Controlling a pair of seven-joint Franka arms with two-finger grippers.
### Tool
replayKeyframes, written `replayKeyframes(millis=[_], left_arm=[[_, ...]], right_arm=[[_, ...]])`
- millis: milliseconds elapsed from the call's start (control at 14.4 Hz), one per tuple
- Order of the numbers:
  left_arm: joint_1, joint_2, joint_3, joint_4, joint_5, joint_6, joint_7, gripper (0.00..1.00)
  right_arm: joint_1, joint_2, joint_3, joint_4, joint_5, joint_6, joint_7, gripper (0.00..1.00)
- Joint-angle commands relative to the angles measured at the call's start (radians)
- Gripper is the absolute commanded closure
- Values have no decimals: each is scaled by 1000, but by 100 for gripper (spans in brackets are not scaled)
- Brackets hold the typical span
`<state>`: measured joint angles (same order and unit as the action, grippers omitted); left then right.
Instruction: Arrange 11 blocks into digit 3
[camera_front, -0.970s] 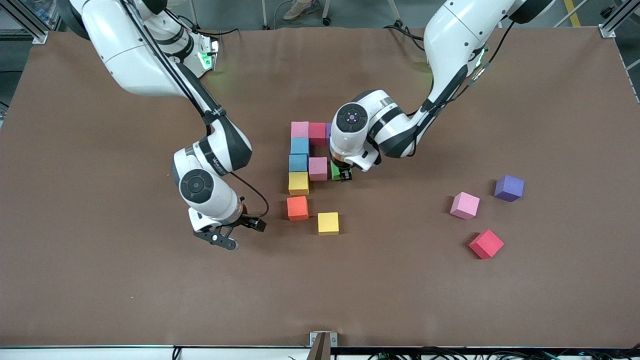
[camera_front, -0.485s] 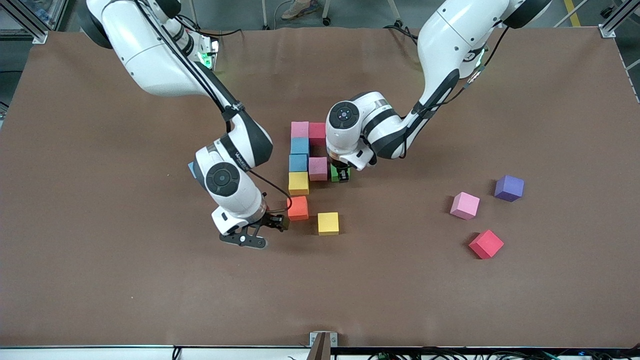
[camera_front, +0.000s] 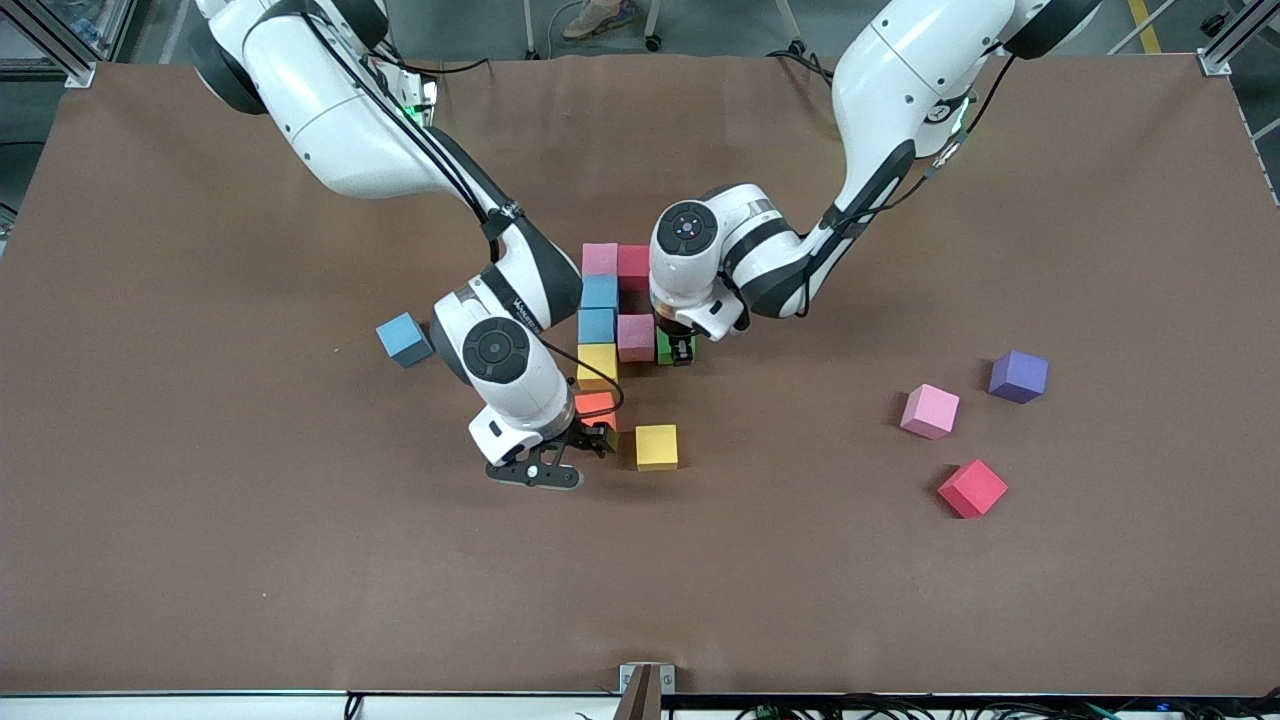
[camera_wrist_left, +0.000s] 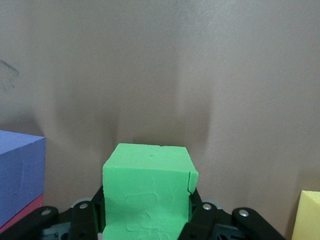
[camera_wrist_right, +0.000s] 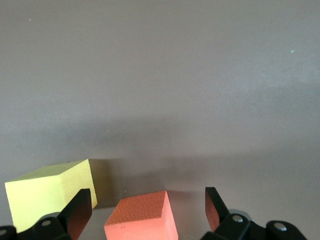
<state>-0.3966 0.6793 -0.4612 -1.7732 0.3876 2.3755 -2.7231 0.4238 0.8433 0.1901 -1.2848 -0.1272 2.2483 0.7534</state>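
Observation:
The blocks form a partial figure in mid-table: pink (camera_front: 600, 258) and red (camera_front: 634, 266) in the row nearest the robots, then two blue (camera_front: 598, 308), a pink (camera_front: 636, 337) and a yellow (camera_front: 597, 365). My left gripper (camera_front: 680, 350) is shut on a green block (camera_wrist_left: 148, 190), low beside that pink one. My right gripper (camera_front: 595, 432) is open, its fingers (camera_wrist_right: 80, 210) in the air near the orange block (camera_wrist_right: 142, 217). A yellow block (camera_front: 656, 446) lies next to it.
Loose blocks: a blue one (camera_front: 404, 339) toward the right arm's end, and a pink (camera_front: 929, 411), a purple (camera_front: 1018, 376) and a red one (camera_front: 972, 488) toward the left arm's end. In the left wrist view a purple block (camera_wrist_left: 20, 170) sits beside the green one.
My right arm swept over to the orange block and now hovers near it, uncovering the loose blue block. My left gripper shifted the green block slightly toward the pink one.

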Motion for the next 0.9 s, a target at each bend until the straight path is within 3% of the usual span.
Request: replayKeyframes(millis=[0,831], left_arm=[[-11,5,3,0,39,19,-67,81],[-19,12,3,-8,45,18,-55,77]], right_arm=[[6,10,-1,21,-14,-16,23,0],[-7,7,-1,19,-15,-18,18,0]])
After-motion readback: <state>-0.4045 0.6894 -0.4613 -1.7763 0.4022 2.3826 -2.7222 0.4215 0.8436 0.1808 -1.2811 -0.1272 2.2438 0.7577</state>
